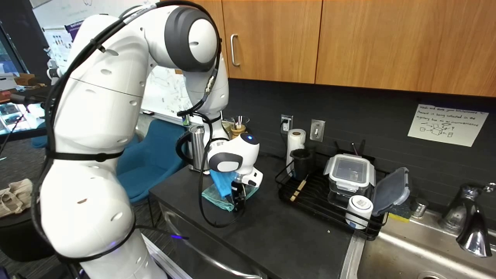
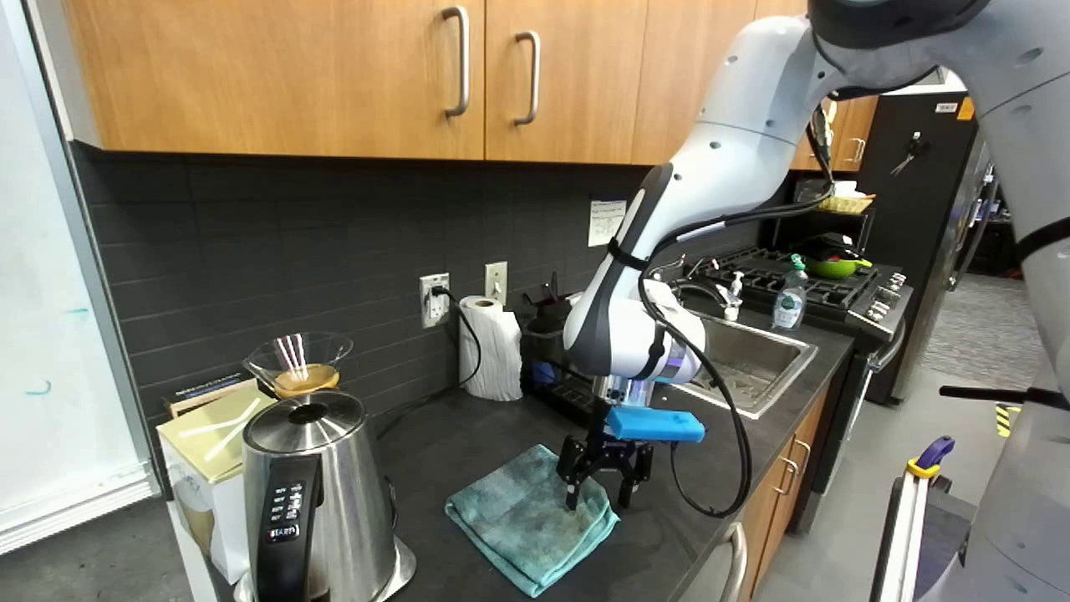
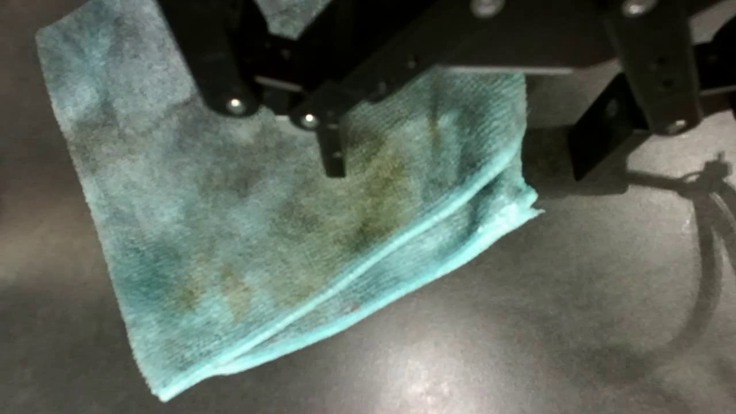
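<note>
A folded teal cloth (image 2: 535, 510) with brownish stains lies flat on the dark counter (image 2: 435, 443). It also shows in the wrist view (image 3: 218, 230), and partly behind the gripper in an exterior view (image 1: 217, 198). My gripper (image 2: 598, 503) is open and empty, pointing down over the cloth's edge. In the wrist view the gripper (image 3: 457, 175) has one finger (image 3: 332, 152) over the stained cloth. The other finger (image 3: 604, 129) is beyond the cloth's edge, over bare counter. Whether the fingertips touch the cloth or counter cannot be told. A blue block (image 2: 656, 424) is fixed beside the gripper.
A steel kettle (image 2: 326, 485) stands near the cloth, with a white box (image 2: 221, 493) behind it. A paper towel roll (image 2: 493, 351) stands by the wall. A black dish rack (image 1: 310, 201) holds containers beside the sink (image 1: 407, 252). A cable (image 1: 201, 182) hangs in a loop from the arm.
</note>
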Robot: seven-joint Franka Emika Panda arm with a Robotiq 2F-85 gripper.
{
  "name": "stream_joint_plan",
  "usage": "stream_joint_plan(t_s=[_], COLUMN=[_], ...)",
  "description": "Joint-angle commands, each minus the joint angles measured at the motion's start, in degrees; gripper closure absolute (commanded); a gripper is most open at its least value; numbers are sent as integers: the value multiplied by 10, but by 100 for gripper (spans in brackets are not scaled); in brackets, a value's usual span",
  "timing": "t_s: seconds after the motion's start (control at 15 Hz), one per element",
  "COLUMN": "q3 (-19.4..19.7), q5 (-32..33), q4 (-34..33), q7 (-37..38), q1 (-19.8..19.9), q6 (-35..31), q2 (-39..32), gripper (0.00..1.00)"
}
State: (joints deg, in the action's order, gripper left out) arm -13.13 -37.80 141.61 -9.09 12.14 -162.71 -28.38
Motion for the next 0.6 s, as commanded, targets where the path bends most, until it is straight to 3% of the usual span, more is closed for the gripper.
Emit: stream_joint_plan(t_s=[0.0,0.2,0.53], q3=[0,0,25], q5=[0,0,69], q4=[0,0,-35], q7=[0,0,29], q1=[0,0,-26], q6=[0,0,66], q2=[0,0,-6], gripper=[1,0,0])
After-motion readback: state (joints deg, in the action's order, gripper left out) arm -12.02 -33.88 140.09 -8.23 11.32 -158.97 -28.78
